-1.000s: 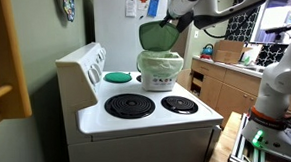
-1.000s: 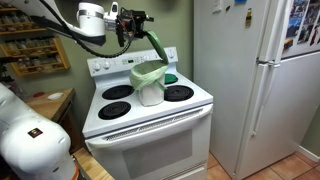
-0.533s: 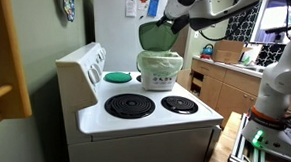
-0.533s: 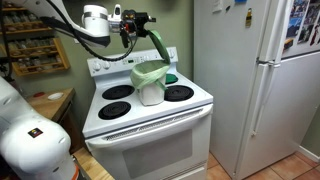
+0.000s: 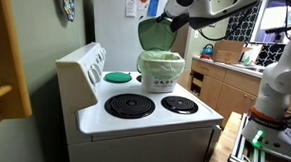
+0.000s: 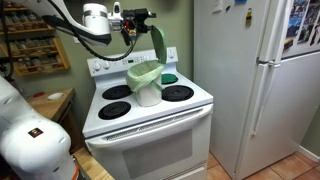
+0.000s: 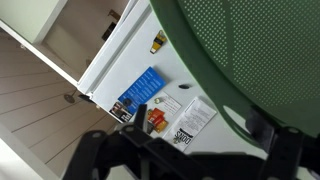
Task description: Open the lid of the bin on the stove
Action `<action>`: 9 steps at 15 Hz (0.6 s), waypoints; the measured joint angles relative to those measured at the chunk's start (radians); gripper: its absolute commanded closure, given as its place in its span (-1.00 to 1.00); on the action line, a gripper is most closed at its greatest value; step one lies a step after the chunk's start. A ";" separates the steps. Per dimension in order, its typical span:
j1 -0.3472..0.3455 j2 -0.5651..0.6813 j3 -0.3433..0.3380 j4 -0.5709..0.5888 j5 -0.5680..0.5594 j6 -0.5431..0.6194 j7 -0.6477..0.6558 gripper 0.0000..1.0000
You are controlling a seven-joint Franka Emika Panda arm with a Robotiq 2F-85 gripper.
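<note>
**Lid up, claw at it: finish the swing clean**

Claw (image 5: 174,22) is open at the upper edge of the lid (image 5: 157,34). The wrist view shows green plastic right at the claw, but the actual contact isn't resolved. The lid sits steeply tilted above the bin (image 5: 161,74), which is toward the front of the stove (image 5: 95,120), between the front burners.

I can't tell whether the lid's lower edge touches the rim or is hinged there. So move along an arc about that edge with no straight pull, or the light bin may tip or drag.

The lid is a green, slightly domed rounded rectangle with a fine dotted texture on its surface (image 7: 262,52). The bin's mouth is exposed, with the pale liner folded over the rim.
</note>
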 measured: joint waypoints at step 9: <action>0.046 -0.009 -0.001 -0.001 0.104 0.020 -0.217 -1.00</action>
